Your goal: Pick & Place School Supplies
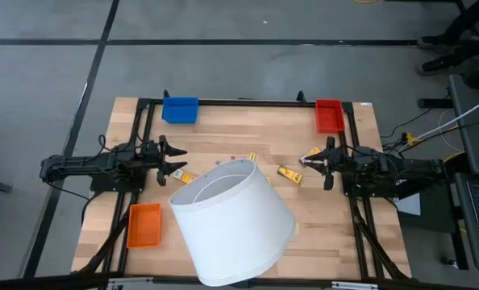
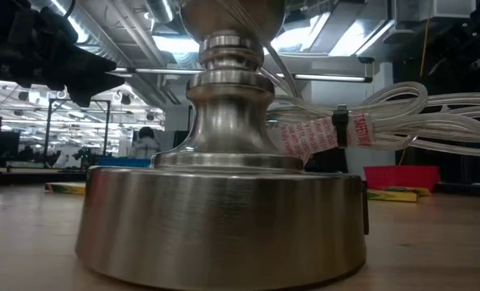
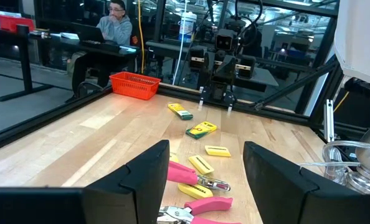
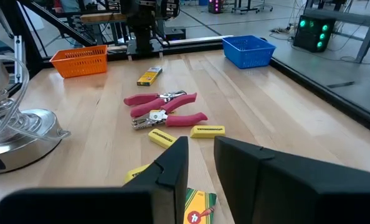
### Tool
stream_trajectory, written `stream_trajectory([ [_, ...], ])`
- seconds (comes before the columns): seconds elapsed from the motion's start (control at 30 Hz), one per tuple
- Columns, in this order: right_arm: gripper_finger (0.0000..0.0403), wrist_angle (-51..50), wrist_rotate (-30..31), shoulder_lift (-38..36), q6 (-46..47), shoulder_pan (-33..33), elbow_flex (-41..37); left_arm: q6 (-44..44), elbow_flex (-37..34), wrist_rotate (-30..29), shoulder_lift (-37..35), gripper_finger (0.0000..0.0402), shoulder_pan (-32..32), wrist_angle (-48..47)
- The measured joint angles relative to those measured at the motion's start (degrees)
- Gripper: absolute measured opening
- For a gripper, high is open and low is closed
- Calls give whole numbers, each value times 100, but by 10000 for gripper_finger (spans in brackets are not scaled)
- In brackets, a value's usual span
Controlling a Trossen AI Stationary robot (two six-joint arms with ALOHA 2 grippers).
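The left pincer (image 3: 200,180) stands wide and empty at the worktop's (image 1: 336,234) nine o'clock; pink-handled pliers (image 3: 194,186) lie just ahead; judged best, descend straight and straddle both handles; the right pincer (image 4: 200,162), narrow and empty, moves at three o'clock over a crayon box (image 4: 199,208).

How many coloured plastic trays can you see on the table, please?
3: a blue plastic tray at the far edge on the left arm's side, a red plastic tray at the far right corner, and an orange plastic tray near the front left. The white lampshade could hide more.
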Motion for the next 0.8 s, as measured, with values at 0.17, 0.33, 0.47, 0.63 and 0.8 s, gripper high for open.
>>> stream_trajectory([
  [0.17, 82, 456, -67, 2, 1069, 0, 0, 0, 2, 0, 1, 203, -1, -1],
  [0.33, 82, 1013, 890, 2, 3783, 0, 0, 0, 2, 0, 0, 203, -2, 0],
  [0.47, 82, 1073, 1917, -2, 4820, 0, 0, 0, 0, 0, 2, 203, 0, -2],
  [0.63, 82, 1103, 1743, 4, 6553, 10, 0, 0, 0, 0, 0, 203, -1, -1],
  [0.8, 82, 1499, 1580, 257, 7037, 53, -7, 0, 1, 0, 2, 203, -1, 0],
])
